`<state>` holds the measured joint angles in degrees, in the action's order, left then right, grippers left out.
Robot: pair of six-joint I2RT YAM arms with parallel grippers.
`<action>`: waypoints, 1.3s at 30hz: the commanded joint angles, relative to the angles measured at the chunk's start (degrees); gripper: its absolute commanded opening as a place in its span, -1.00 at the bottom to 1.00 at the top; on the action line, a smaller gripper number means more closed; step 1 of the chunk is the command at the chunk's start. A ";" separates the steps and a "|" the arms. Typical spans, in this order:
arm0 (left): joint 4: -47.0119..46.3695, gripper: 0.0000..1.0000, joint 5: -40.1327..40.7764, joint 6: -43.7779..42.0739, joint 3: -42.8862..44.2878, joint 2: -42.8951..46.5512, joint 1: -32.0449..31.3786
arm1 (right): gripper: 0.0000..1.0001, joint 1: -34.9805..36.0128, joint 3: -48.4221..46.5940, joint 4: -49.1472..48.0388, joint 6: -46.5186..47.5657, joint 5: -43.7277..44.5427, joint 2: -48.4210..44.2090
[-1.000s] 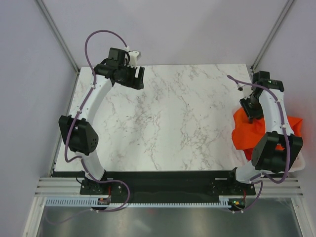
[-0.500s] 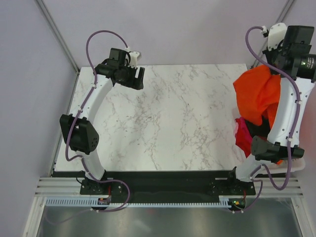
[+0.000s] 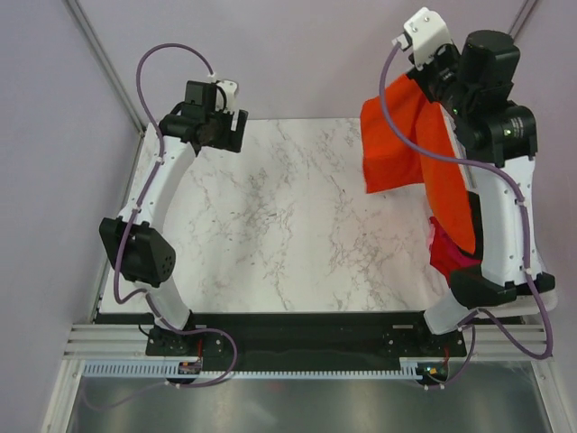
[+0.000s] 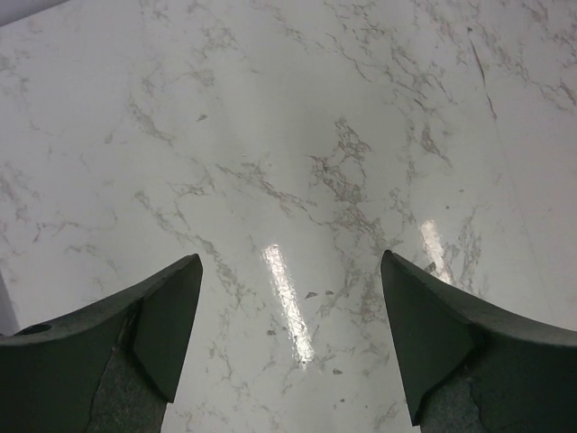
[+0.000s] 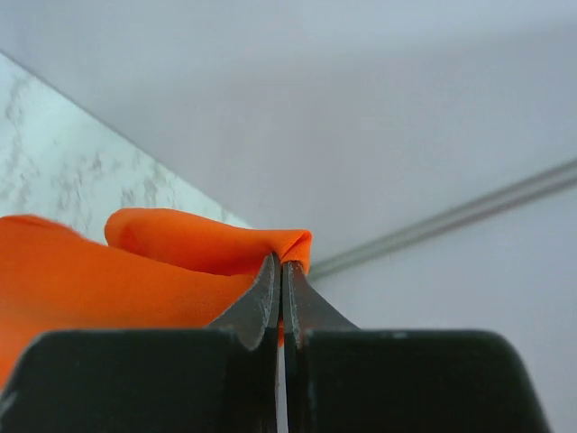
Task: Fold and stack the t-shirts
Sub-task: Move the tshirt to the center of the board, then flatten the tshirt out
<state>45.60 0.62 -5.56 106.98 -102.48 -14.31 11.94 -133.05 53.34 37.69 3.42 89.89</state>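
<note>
My right gripper [image 3: 431, 74] is raised high over the table's far right corner, shut on a fold of the orange-red t-shirt [image 3: 397, 144]. The shirt hangs from it down toward the right edge. In the right wrist view the jaws [image 5: 281, 271] pinch the orange cloth [image 5: 135, 271] between them. A pink t-shirt [image 3: 449, 255] lies bunched at the right edge below the arm. My left gripper [image 3: 227, 135] hovers over the far left corner of the marble table [image 3: 288, 234], open and empty; in its wrist view the fingers [image 4: 171, 316] stand wide apart over bare marble.
A white basket rim [image 3: 552, 293] shows at the right edge behind the right arm. Metal frame posts rise at the far corners [image 3: 104, 63]. A black strip runs along the table's near edge [image 3: 297, 327].
My right gripper has lifted the orange-red shirt from the pile at the right edge, up and toward the far side. The pink shirt is now uncovered. My left gripper shifted slightly left and farther back.
</note>
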 commanded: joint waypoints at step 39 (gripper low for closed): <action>-3.68 0.59 -9.33 -10.61 -26.40 3.17 -10.48 | -0.08 11.34 53.51 -15.90 -5.97 -11.33 -3.32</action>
<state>43.62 -9.65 -14.41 78.96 -96.16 -24.47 22.06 -82.39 36.42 29.93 -4.56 86.02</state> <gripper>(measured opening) 0.794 0.462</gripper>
